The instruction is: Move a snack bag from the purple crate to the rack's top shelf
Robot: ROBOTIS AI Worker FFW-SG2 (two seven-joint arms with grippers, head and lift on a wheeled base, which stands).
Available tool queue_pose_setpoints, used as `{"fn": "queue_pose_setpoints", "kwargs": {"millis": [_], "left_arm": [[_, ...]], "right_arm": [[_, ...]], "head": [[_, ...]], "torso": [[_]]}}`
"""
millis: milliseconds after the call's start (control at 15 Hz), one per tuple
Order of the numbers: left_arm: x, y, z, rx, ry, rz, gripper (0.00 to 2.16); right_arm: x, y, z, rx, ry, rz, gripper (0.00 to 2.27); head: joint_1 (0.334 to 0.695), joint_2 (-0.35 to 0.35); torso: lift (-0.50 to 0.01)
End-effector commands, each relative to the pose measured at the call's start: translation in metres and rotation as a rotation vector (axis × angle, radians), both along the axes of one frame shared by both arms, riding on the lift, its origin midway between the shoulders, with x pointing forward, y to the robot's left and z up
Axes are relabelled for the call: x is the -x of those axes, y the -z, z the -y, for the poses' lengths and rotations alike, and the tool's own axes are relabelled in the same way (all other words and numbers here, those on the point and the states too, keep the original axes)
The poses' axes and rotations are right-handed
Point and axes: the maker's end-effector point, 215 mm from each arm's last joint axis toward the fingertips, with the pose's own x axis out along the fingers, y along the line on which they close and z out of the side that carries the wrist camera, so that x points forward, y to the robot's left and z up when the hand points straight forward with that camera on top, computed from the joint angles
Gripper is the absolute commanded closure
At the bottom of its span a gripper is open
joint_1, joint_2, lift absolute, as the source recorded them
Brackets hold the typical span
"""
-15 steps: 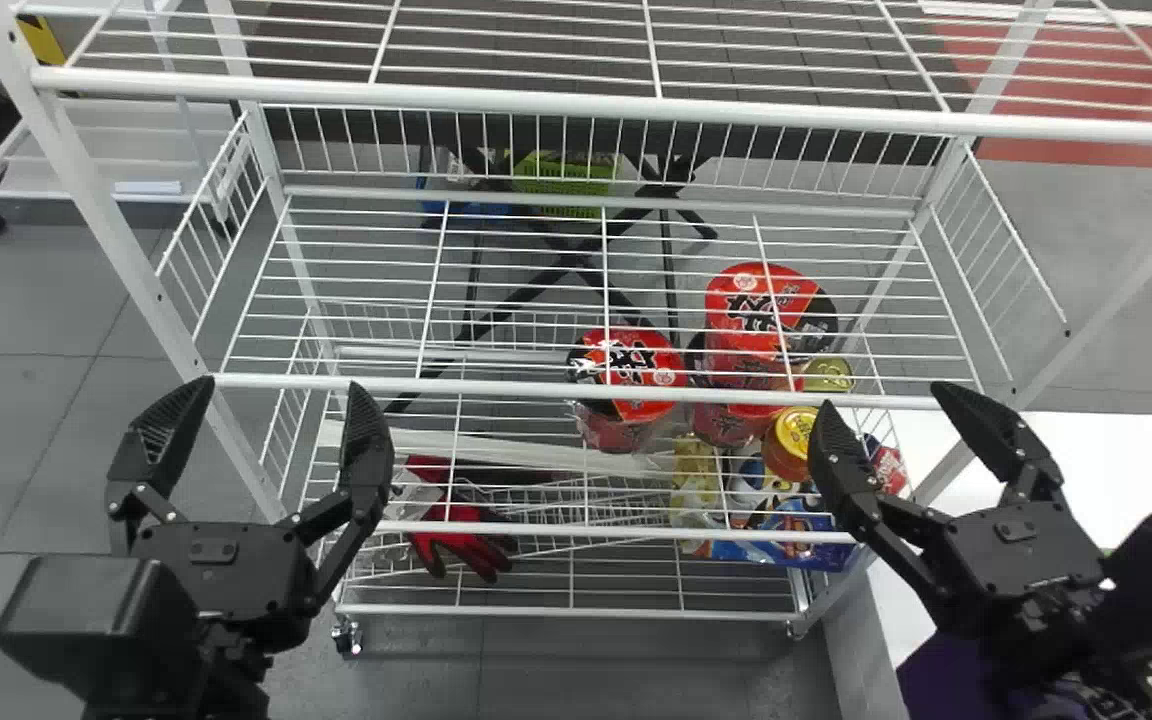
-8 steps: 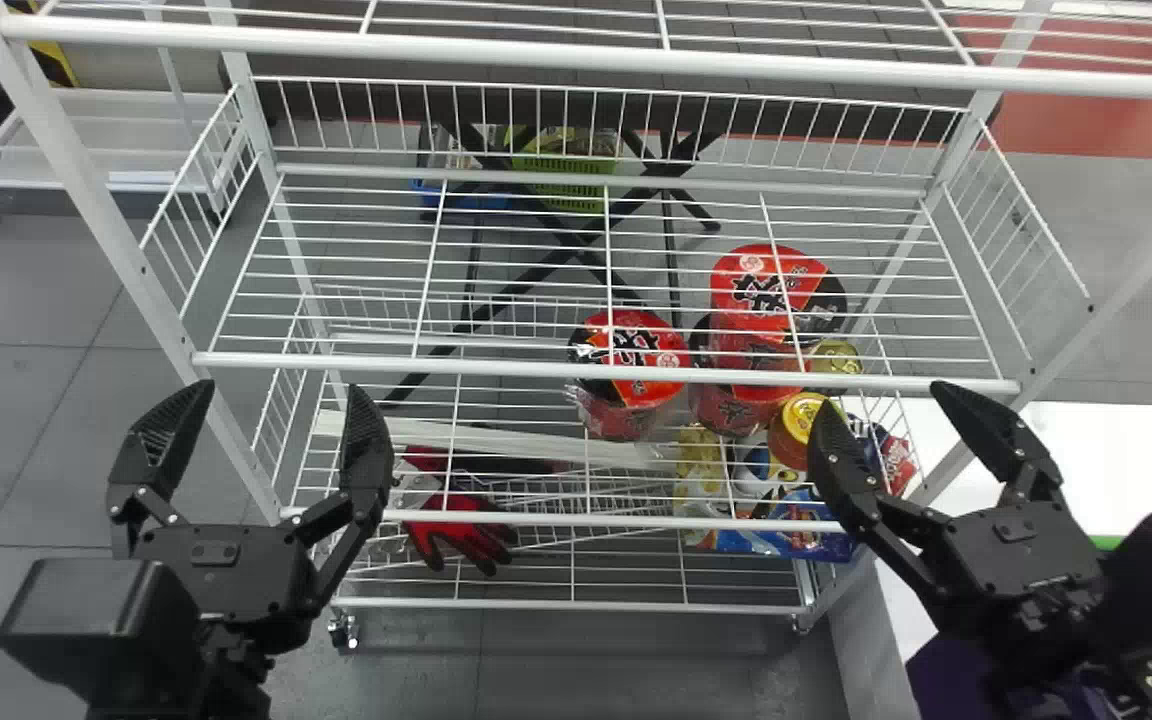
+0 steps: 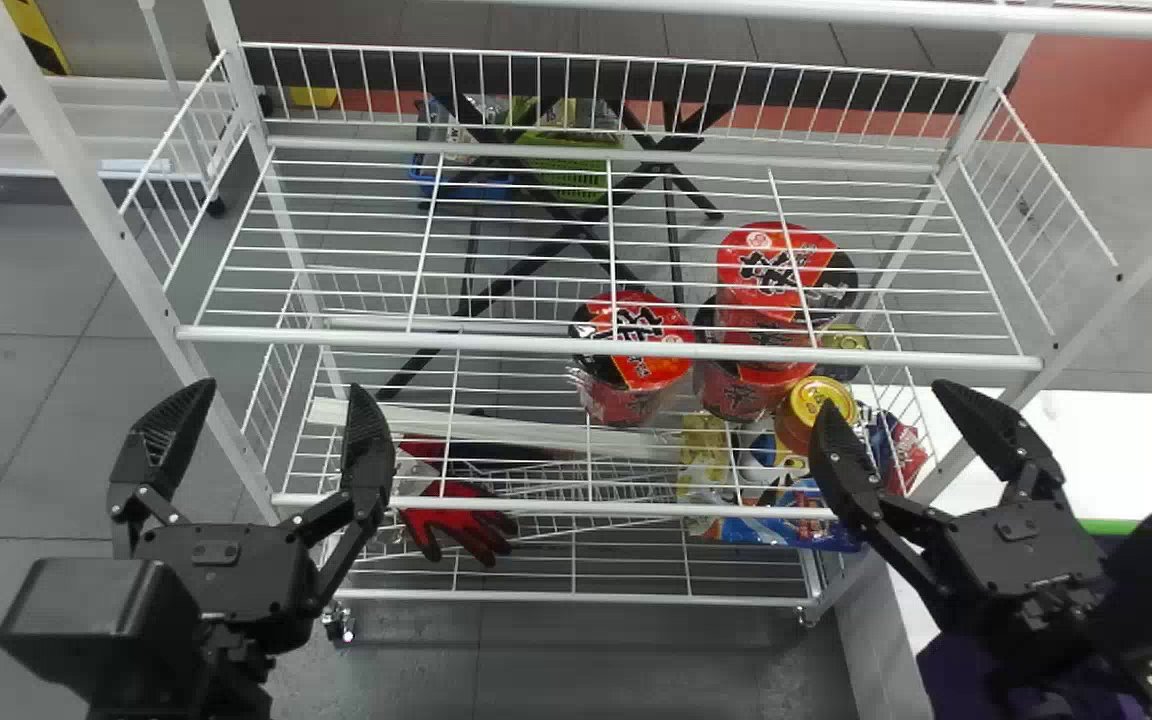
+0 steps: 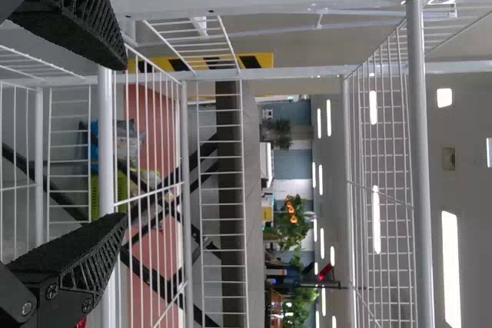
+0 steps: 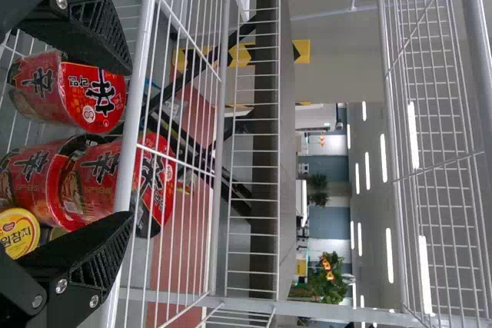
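The left hand (image 3: pixel 283 392) at lower left and the right hand (image 3: pixel 884 400) at lower right hang spread wide by the white rack (image 3: pixel 436 341).

From above and in front of the white rack (image 3: pixel 486 343), the head view faces forward and steeply down. Both wrist views, turned sideways, look from nearer through its wires toward the room behind; the left shares the green basket (image 3: pixel 571 165) with the head view, the right the red cups (image 3: pixel 784 262).

Purple crate (image 3: pixel 971 675) cut off by the head view's edge.
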Motion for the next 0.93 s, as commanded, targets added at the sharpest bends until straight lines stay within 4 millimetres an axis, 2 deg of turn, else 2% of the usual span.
{"fn": "queue_pose_setpoints", "kwargs": {"millis": [0, 467, 667, 733, 867], "left_arm": [[0.000, 0.000, 0.000, 0.000, 0.000, 0.000, 0.14], [-0.002, 0.005, 0.000, -0.005, 0.000, -0.007, 0.14], [-0.002, 0.004, 0.000, -0.006, 0.000, -0.005, 0.14], [-0.002, 0.004, -0.001, -0.007, -0.001, -0.005, 0.14], [-0.002, 0.005, -0.001, -0.007, -0.003, -0.007, 0.14]], "right_arm": [[0.000, 0.000, -0.001, 0.001, -0.001, -0.002, 0.18], [-0.001, -0.001, -0.002, 0.007, -0.002, 0.001, 0.18], [-0.003, 0.006, -0.003, 0.001, -0.004, -0.030, 0.18], [-0.003, 0.000, -0.004, -0.013, -0.012, -0.013, 0.17], [-0.002, 0.016, -0.003, 0.010, -0.012, -0.081, 0.18]], "head": [[0.695, -0.065], [0.695, -0.063], [0.695, -0.061], [0.695, -0.061], [0.695, -0.059]], "torso": [[-0.415], [-0.443], [-0.455], [-0.449], [-0.453]]}}
